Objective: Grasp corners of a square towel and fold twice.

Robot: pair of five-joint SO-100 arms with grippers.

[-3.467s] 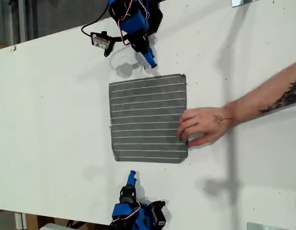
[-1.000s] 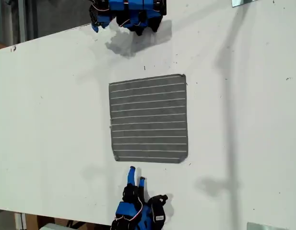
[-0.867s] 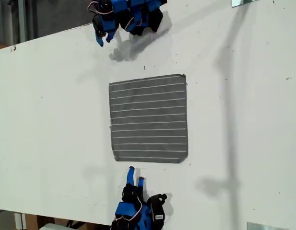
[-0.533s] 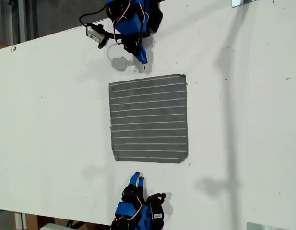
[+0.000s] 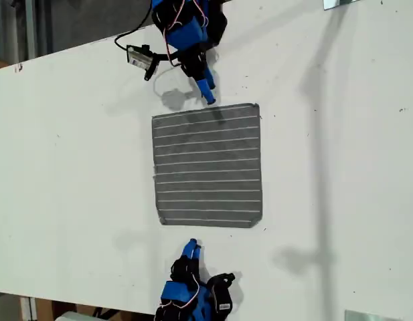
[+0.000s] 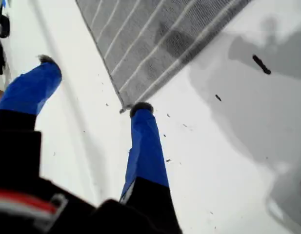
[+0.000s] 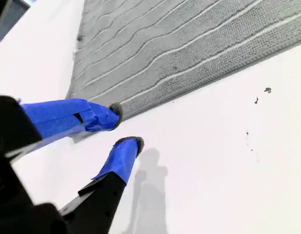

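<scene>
In the exterior view a small module (image 5: 140,57) on a black cable hangs at 10 o'clock from my first gripper (image 5: 207,95). Nothing lies between either gripper and the towel (image 5: 207,166).

The towel lies flat and unfolded at the centre of the white table (image 5: 72,167). My first gripper stands at the towel's 12 o'clock edge. In the first wrist view it (image 6: 91,83) is spread wide and holds nothing. One fingertip (image 6: 140,107) lines up with a towel corner (image 6: 124,108). It does not touch it.

My second gripper (image 5: 191,249) waits near the 6 o'clock edge, apart from the cloth. In the second wrist view it (image 7: 125,126) is parted only narrowly, with nothing between the jaws.

Half a second ago my first gripper stood short of the edge; its tip now hovers by it. The person's hand that pressed the 3 o'clock edge 3.5 s ago is gone. The towel has not shifted.

Both arm bases are cut off by the exterior view's frame. A metal plate (image 5: 340,3) at 1 o'clock is only partly visible.
</scene>
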